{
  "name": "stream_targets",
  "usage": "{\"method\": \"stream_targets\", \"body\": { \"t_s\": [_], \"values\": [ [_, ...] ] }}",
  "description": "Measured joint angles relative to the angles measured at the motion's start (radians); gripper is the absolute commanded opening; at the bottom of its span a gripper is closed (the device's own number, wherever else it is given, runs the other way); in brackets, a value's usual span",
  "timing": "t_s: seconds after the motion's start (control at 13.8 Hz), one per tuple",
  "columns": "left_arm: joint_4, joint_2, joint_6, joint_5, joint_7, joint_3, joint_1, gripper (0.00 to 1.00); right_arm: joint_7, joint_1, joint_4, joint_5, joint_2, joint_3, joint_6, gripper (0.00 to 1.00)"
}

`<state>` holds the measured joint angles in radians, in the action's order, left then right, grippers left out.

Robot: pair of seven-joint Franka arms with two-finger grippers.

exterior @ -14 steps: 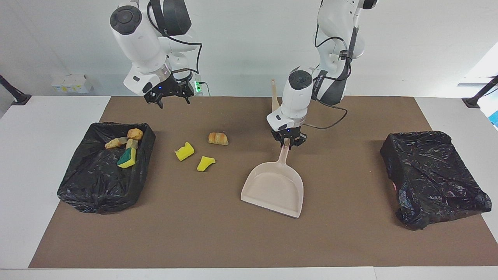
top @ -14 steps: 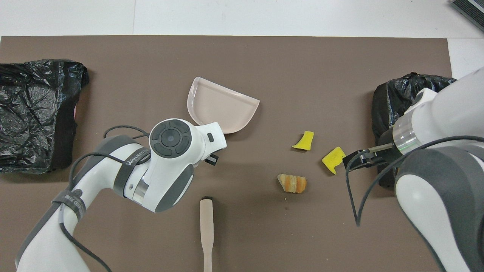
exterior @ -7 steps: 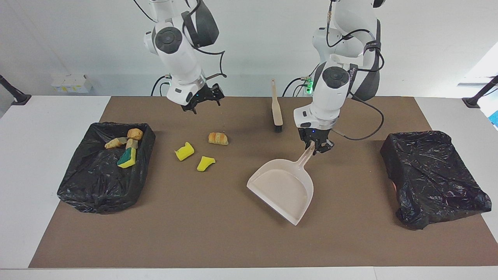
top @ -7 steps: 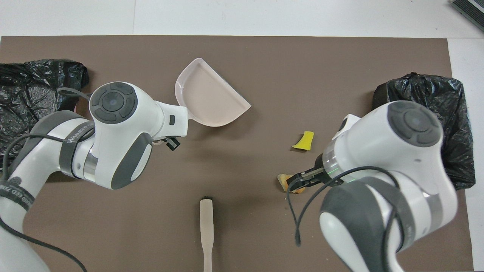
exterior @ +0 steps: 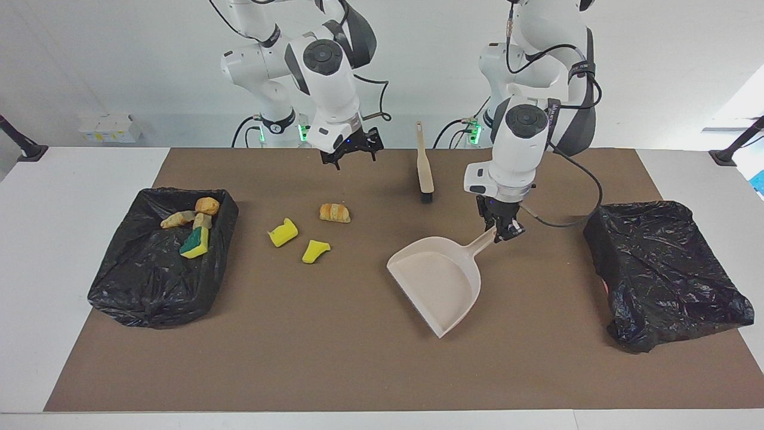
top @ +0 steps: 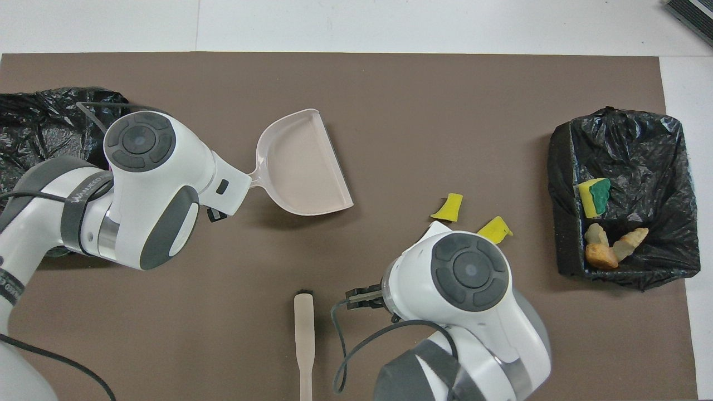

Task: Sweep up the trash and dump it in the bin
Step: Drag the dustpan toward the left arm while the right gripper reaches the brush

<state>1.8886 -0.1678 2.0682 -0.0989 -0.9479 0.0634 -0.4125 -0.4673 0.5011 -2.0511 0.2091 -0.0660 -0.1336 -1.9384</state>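
Three bits of trash lie loose on the brown mat: a croissant piece [exterior: 334, 212] and two yellow sponge chunks [exterior: 283, 232] [exterior: 314, 251], the chunks also showing from overhead [top: 494, 228] [top: 448, 207]. Several more pieces, among them a green-sided sponge [top: 594, 196], lie in the black-lined bin [exterior: 149, 286] at the right arm's end. My left gripper [exterior: 504, 230] is shut on the handle of the beige dustpan [exterior: 439, 280], which slants low over the mat's middle. My right gripper [exterior: 352, 160] hangs open and empty over the mat, beside the brush [exterior: 424, 164].
A second black-lined bin [exterior: 662, 269] stands at the left arm's end of the table. The brush lies nearer to the robots than the dustpan, its handle [top: 303, 334] pointing toward them. From overhead the right arm covers the croissant piece.
The left arm has swung the dustpan toward its own end of the table, turning it. The right gripper has travelled from beside the filled bin to a spot over the mat next to the brush.
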Motion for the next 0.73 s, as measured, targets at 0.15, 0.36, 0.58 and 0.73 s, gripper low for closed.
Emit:
{"method": "stream_targets", "body": {
  "t_s": [0.15, 0.36, 0.58, 0.73],
  "values": [
    [0.003, 0.000, 0.000, -0.001, -0.118, 0.001, 0.019, 0.00, -0.104, 0.061, -0.009, 0.000, 0.002, 0.001, -0.036, 1.00],
    [0.004, 0.000, -0.004, -0.021, -0.284, 0.002, 0.049, 0.00, -0.288, 0.181, -0.023, -0.018, 0.030, 0.000, -0.113, 1.00],
    [0.004, 0.000, -0.021, -0.069, -0.309, -0.003, 0.051, 0.00, -0.428, 0.271, -0.027, -0.088, 0.071, 0.000, -0.126, 1.00],
    [0.006, 0.000, -0.032, -0.073, -0.311, -0.005, 0.051, 0.00, -0.533, 0.336, -0.032, -0.138, 0.111, 0.000, -0.164, 1.00]
  ]
}}
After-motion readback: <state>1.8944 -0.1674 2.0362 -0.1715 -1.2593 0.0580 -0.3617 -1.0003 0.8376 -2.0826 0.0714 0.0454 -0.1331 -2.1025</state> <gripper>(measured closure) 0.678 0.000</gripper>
